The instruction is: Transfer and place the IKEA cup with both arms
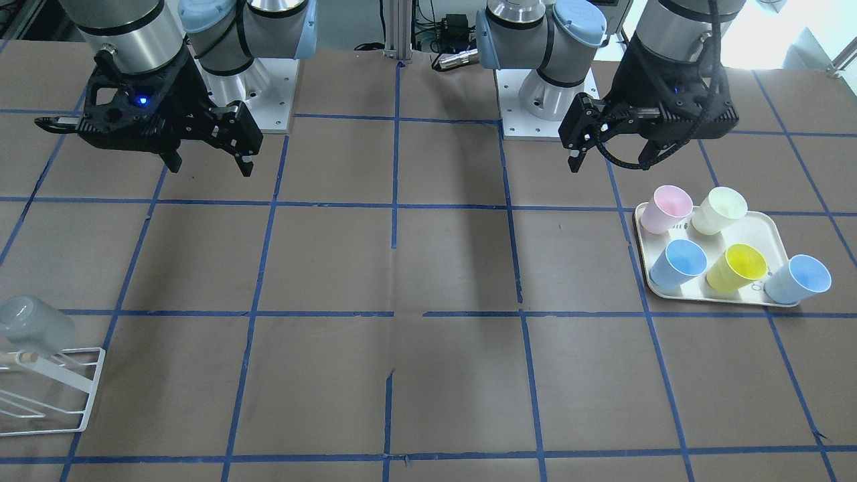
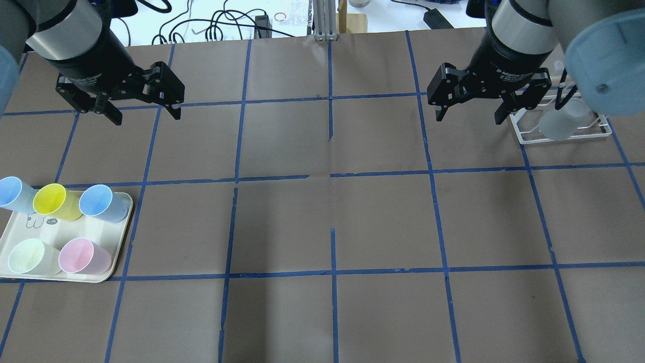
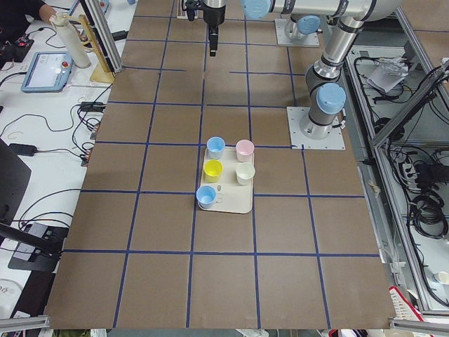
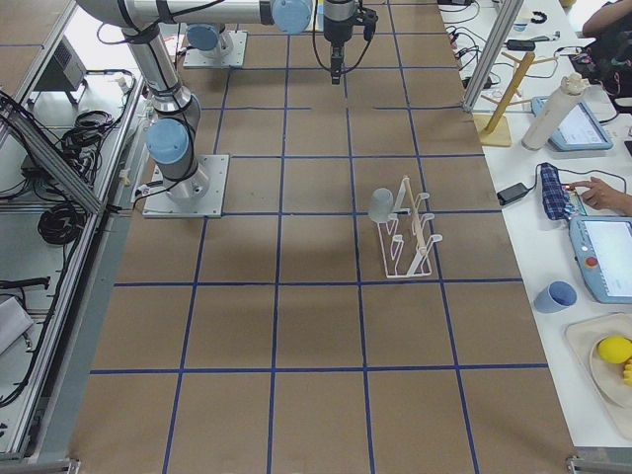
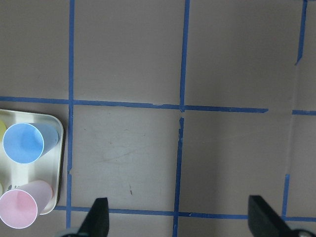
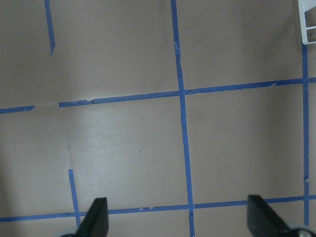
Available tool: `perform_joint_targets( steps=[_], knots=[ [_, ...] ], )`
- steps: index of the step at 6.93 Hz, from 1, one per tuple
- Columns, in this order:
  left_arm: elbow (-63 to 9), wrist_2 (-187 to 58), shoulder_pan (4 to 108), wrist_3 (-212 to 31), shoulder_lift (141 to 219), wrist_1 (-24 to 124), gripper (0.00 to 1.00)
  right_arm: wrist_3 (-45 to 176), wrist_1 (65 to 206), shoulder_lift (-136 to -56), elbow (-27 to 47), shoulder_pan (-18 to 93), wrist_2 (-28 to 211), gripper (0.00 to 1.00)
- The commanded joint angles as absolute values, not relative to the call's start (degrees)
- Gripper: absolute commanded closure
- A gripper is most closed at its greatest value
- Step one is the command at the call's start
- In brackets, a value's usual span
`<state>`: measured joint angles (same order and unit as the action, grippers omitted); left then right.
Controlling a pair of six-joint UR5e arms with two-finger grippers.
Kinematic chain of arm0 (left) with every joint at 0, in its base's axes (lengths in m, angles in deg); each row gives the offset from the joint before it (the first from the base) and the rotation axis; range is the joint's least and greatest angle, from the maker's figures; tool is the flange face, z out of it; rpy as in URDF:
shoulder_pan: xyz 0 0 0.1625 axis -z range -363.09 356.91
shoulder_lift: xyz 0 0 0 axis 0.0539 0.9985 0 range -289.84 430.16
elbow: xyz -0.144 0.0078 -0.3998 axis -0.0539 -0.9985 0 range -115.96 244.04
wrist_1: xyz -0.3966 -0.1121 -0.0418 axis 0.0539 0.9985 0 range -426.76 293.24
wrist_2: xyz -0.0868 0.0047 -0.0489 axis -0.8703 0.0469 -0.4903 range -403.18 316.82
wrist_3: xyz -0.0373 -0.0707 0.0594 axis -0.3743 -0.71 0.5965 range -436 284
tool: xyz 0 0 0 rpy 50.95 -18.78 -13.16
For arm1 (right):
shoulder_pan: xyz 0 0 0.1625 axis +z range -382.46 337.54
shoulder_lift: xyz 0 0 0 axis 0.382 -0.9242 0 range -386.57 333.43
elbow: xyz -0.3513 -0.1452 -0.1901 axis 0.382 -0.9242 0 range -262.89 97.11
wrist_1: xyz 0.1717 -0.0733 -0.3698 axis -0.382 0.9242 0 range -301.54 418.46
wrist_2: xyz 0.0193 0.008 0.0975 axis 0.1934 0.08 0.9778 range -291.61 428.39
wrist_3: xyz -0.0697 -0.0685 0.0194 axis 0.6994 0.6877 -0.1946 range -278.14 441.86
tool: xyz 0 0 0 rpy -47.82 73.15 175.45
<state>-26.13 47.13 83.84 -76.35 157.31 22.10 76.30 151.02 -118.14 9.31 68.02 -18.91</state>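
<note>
The pale grey IKEA cup (image 1: 35, 325) hangs tilted on a peg of a white wire rack (image 1: 94, 388) toward the table's far edge on my right side. It also shows in the overhead view (image 2: 558, 123) and the right exterior view (image 4: 381, 205). My right gripper (image 2: 468, 117) is open and empty, raised above the table left of the rack and nearer to me; it also shows in the front view (image 1: 211, 167). My left gripper (image 2: 146, 117) is open and empty, raised to the right of the cup tray; it also shows in the front view (image 1: 609, 161). Both wrist views show spread fingertips over bare table.
A cream tray (image 1: 770, 234) on my left side holds a pink cup (image 1: 666, 209), a pale yellow-cream cup (image 1: 720, 209), a yellow cup (image 1: 736, 268) and two light blue cups (image 1: 678, 263). Brown table with blue tape grid.
</note>
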Motion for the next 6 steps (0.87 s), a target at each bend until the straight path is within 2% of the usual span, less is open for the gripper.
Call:
perform_joint_targets(
  steps=[1, 6],
  knots=[
    [-26.2, 47.1, 83.8, -76.3, 157.1, 22.1, 0.0, 76.4, 151.1, -118.1, 9.1, 68.0, -19.0, 0.0],
    [-26.3, 46.9, 83.8, -76.3, 157.0, 21.8, 0.0, 76.4, 151.1, -118.1, 9.2, 68.0, -18.9, 0.0]
  ],
)
